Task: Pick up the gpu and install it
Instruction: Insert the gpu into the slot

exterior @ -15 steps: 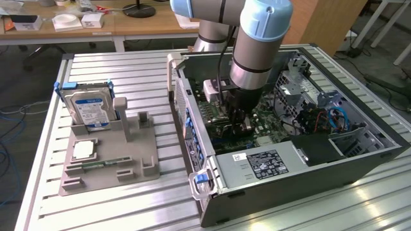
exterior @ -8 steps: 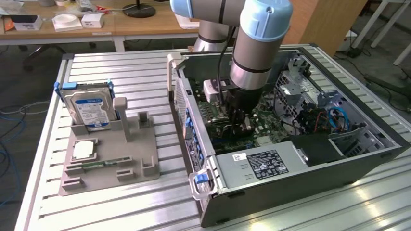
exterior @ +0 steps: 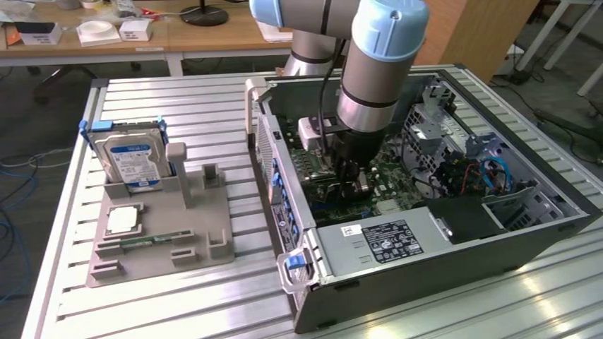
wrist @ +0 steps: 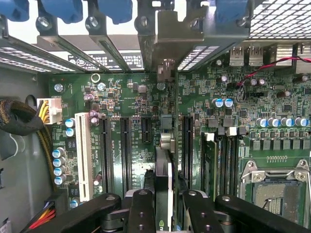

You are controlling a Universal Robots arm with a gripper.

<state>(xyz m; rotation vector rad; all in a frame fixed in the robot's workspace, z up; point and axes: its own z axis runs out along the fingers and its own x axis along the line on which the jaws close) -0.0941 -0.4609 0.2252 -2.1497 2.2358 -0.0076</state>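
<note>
Gpu [wrist: 164,145] stands edge-on between the gripper's fingers [wrist: 141,208], its thin card running away from the wrist camera toward the case's rear slot openings, and its silver metal bracket [wrist: 170,39] rises against the row of slot covers there. The card sits over the motherboard [wrist: 272,116], in line with the long black expansion slots [wrist: 125,150], with one slot just beside it on either flank; whether its edge is seated in a slot cannot be told. The gripper [wrist: 164,213] is closed narrowly on the card, one black finger pressing each face.

In the exterior view the arm [exterior: 377,63] reaches straight down into the open computer case [exterior: 527,233], its wrist vertical and the gripper [exterior: 347,180] low among the board's components. The case lies on its side on a slatted metal table [exterior: 188,99], with the power supply [exterior: 386,240] toward the camera.

Toward the exterior view's left, well apart from the case, a grey holder tray [exterior: 203,233] rests on the table. A blue-and-white-labelled hard drive [exterior: 132,159] stands upright in it, and a small narrow memory stick [exterior: 141,242] lies flat near its front.
</note>
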